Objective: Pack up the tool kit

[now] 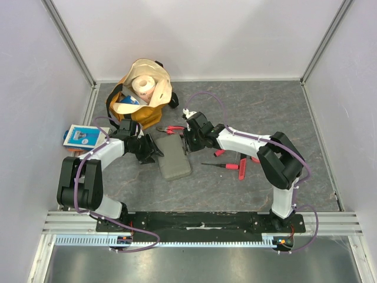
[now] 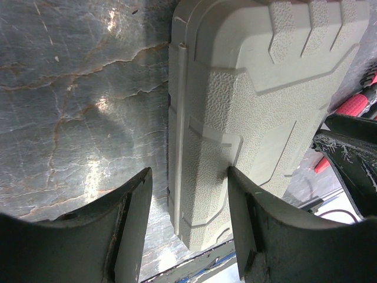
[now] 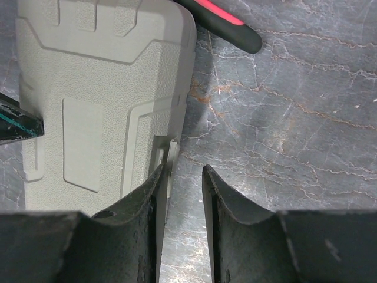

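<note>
left of the middle of the marbled grey desk (image 1: 283, 118): closed grey tool case (image 1: 174, 156), lying flat between both hands. left hand (image 1: 151, 154) at the case's left long edge, part shut, gripping it, straddling that edge in the wrist view: one finger (image 2: 132, 230) over bare desk just beside the case, the other over the textured lid. right hand (image 1: 189, 141) at the far right corner of the case, not clenched, fingers (image 3: 235, 224) only a narrow gap apart, bare desk visible between; inner finger touching the case's side by a small tab. outside the case, on the desk: red-and-black pliers (image 1: 171, 130) just beyond its far end, a red-and-black screwdriver (image 1: 221, 165) and more red-handled tools (image 1: 242, 168) to its right. farther back, tan-and-yellow bag (image 1: 126, 109) holding a paper roll (image 1: 143, 85); at far left, blue-and-white packet (image 1: 81, 137).
</note>
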You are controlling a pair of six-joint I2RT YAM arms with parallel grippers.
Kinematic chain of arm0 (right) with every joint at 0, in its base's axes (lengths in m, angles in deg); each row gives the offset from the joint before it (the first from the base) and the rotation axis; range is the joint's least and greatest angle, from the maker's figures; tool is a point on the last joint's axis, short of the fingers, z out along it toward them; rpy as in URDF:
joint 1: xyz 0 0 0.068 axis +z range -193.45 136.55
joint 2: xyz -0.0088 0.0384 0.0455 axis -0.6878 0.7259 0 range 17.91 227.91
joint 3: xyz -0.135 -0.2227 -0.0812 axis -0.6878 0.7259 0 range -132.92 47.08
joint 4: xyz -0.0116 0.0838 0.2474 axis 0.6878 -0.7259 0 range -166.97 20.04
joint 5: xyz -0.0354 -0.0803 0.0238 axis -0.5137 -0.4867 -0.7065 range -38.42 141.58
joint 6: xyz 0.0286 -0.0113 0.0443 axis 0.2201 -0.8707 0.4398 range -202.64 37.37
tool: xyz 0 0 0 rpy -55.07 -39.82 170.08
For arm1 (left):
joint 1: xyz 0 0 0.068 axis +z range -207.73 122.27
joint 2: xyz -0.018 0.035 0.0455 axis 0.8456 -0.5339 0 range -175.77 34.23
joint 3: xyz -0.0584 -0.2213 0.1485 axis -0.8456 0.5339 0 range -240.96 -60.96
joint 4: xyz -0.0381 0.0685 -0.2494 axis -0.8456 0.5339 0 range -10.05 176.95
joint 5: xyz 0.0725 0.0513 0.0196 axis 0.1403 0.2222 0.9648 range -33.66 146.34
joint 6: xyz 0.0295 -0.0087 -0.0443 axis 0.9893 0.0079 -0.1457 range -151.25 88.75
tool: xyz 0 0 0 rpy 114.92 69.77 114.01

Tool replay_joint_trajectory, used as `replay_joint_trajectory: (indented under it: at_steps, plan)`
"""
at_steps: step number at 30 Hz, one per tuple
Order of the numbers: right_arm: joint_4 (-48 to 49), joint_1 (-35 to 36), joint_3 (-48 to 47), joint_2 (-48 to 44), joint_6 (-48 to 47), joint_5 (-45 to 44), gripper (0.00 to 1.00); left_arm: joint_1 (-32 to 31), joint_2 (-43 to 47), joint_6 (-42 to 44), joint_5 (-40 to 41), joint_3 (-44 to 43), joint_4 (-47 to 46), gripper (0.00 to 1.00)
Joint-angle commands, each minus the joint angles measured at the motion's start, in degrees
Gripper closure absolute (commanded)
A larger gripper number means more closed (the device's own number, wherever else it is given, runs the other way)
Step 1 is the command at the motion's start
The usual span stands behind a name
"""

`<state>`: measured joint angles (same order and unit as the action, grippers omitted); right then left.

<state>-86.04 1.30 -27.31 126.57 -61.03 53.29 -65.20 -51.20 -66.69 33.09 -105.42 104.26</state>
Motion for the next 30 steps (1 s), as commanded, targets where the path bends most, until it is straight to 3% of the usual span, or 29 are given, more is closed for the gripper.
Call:
replay_joint_trajectory:
  at_steps: [1,8,20,30]
  plan:
    - [0.87,-0.02,-1.64,1.29,0.28,-0.14,0.64,-0.18,-2.64,3.45,4.88,0.79,2.67,0.41]
    - [0.78,-0.10,-1.81,2.26,0.63,-1.36,0.66,-0.10,-2.99,3.54,4.87,0.79,2.67,0.41]
    - [-0.71,-0.02,-1.28,0.41,1.95,-13.66,0.64,-0.09,-2.99,3.54,6.11,1.14,3.02,0.41]
    - [-0.62,-0.10,-2.25,0.15,2.04,-11.82,0.62,-0.09,-3.08,3.63,5.84,0.87,3.02,0.41]
